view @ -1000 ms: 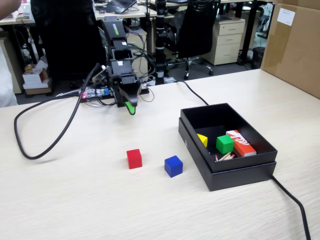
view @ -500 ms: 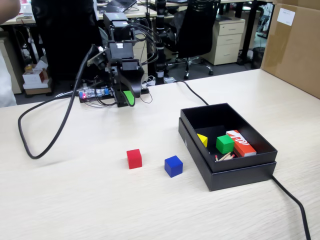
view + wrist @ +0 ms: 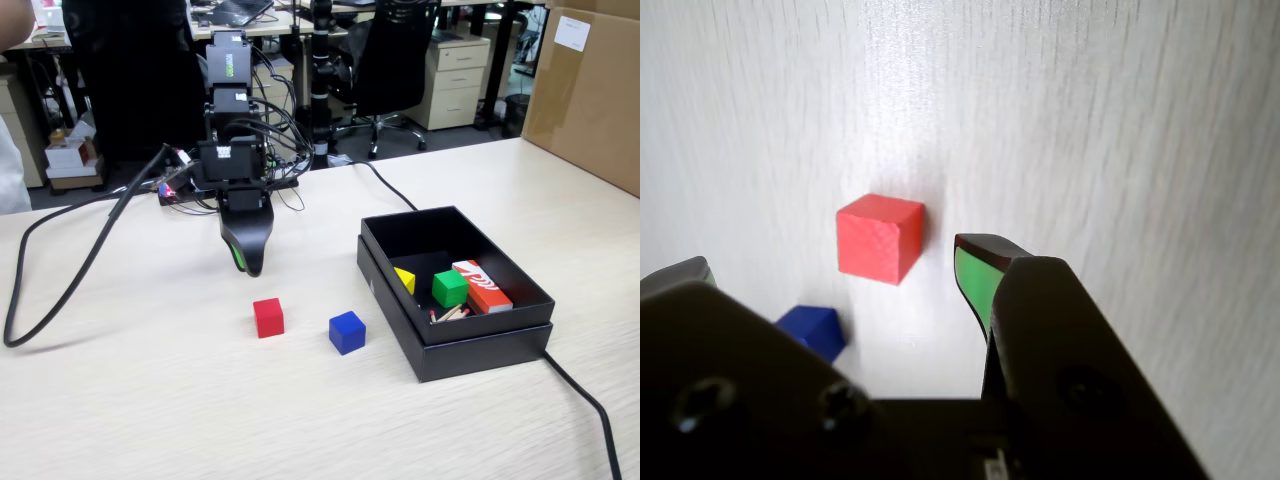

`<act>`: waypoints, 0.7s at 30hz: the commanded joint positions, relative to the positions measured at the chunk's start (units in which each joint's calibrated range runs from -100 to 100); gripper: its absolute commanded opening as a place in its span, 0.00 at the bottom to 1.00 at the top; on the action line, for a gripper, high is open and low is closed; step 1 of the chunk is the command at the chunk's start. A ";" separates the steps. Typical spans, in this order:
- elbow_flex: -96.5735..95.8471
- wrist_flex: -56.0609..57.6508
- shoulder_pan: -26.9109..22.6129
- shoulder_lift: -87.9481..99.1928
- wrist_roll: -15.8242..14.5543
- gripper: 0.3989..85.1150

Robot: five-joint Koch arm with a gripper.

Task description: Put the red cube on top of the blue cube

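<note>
Your gripper (image 3: 247,262) has swung forward and dropped over the last second, from back near the arm's base to a hover above the table (image 3: 150,400), with the red cube (image 3: 268,317) now just off its tip toward 5 o'clock in the fixed view. That puts you in the approach for the pick, not the pick itself: nothing is held, and in the wrist view the two tips stand well apart, the green-padded finger (image 3: 978,275) near the cube's right side and the other only peeking in at the left edge, so the pincer is spread. The red cube (image 3: 879,238) sits slightly right of the middle of that gap, so I'd judge a small sideways correction is needed before you descend. The blue cube (image 3: 347,332) rests flat at about 4 o'clock from the red one, near but not touching, and hasn't moved. The surface is pale wood-grain, bare around both cubes. A black box (image 3: 520,335) at 3 o'clock holds a green cube (image 3: 449,288) and other bits; a black cable (image 3: 70,270) loops at left, with office chairs and desks behind.
</note>
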State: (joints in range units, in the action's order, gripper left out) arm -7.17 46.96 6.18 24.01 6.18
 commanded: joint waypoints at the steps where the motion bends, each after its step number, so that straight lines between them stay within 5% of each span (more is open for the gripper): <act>1: 7.26 0.25 -0.20 -3.30 0.10 0.56; 21: 10.16 0.17 -1.47 -15.23 -0.88 0.56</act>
State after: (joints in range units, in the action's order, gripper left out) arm -0.78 46.88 4.66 8.48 5.40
